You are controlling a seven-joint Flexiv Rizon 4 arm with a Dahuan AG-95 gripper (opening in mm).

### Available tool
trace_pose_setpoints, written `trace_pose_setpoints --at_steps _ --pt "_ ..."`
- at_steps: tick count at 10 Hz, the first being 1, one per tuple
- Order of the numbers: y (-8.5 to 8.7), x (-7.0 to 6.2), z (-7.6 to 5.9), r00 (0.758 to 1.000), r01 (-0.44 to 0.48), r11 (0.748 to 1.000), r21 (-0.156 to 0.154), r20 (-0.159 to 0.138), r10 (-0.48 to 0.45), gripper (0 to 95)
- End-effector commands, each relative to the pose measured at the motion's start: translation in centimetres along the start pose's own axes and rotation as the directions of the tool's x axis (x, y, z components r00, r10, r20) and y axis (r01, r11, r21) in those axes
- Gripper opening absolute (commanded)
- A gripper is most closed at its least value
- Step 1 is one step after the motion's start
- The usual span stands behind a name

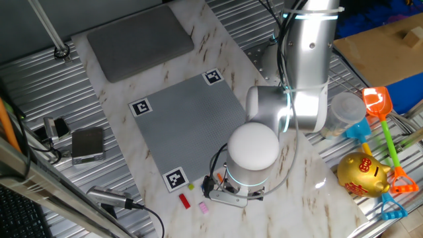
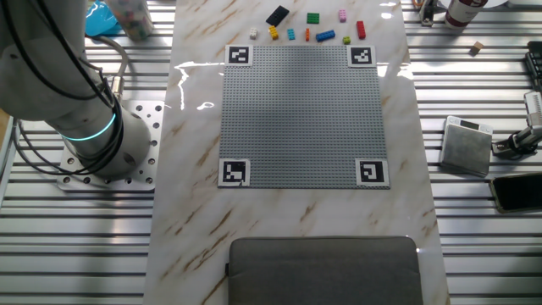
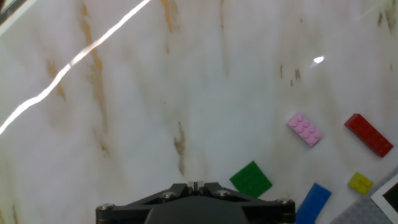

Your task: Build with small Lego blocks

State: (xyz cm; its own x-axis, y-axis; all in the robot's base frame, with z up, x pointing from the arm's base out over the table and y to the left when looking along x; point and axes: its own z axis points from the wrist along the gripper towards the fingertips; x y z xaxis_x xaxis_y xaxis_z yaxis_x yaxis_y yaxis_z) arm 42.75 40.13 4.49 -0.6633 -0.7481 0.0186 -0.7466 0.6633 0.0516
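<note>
In the hand view, the small Lego blocks lie on the marble to the right: a pink one (image 3: 305,129), a red one (image 3: 369,134), a green plate (image 3: 251,178), a blue one (image 3: 314,201) and a yellow one (image 3: 360,182). My gripper (image 3: 196,185) is at the bottom edge, left of the green plate and above the table, shut with nothing between its fingers. The other fixed view shows the row of blocks (image 2: 307,35) along the far edge of the grey baseplate (image 2: 301,114). In one fixed view the arm's wrist (image 1: 252,151) hides the gripper; the red (image 1: 186,201) and pink (image 1: 203,207) blocks lie just left of it.
A grey laptop-like slab (image 1: 140,39) lies beyond the baseplate. Toys, a golden piggy bank (image 1: 362,173) and a plastic cup (image 1: 345,112) sit right of the arm. A small grey box (image 2: 467,146) and cables rest on the metal slats.
</note>
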Motion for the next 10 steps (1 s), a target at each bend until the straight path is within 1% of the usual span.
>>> trace_pose_setpoints --at_steps 1,6,10 --pt "0.04 -0.05 0.03 1.000 -0.007 1.000 -0.003 -0.005 0.007 0.0" --pt "0.04 -0.05 0.03 0.998 -0.064 0.998 0.002 -0.018 0.064 0.0" --pt "0.04 -0.05 0.03 0.995 -0.100 0.995 0.002 -0.017 0.100 0.0"
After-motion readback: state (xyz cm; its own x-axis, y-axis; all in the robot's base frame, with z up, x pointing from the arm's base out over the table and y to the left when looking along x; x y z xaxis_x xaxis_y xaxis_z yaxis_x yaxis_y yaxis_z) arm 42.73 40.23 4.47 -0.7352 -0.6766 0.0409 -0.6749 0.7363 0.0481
